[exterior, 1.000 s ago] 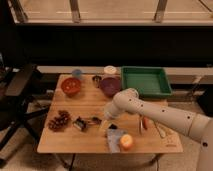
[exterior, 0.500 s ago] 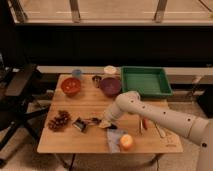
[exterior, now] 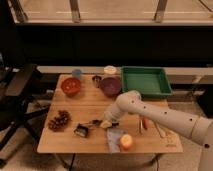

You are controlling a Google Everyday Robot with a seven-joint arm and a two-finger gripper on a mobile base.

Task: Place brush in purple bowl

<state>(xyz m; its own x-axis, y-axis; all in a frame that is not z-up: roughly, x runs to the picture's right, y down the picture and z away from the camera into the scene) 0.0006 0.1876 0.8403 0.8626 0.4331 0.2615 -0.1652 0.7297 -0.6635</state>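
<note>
The brush (exterior: 86,128) lies on the wooden table (exterior: 75,106) at the front left of centre, with its boxy head toward the left and its black handle pointing right. My gripper (exterior: 102,123) is low over the table at the right end of the handle, touching it or very close to it. The arm reaches in from the right. The dark purple bowl (exterior: 110,86) stands at the back middle of the table, well behind the gripper.
An orange-red bowl (exterior: 71,86) is at the back left and a green tray (exterior: 145,80) at the back right. Small cups (exterior: 110,70) stand behind the bowls. A dark cluster (exterior: 59,121) lies left of the brush. An orange fruit (exterior: 126,142) sits on a blue cloth. A black chair (exterior: 20,85) stands to the left.
My gripper has shifted slightly left and down toward the brush handle. The brush's head has shifted slightly toward the front; the bowls have not moved.
</note>
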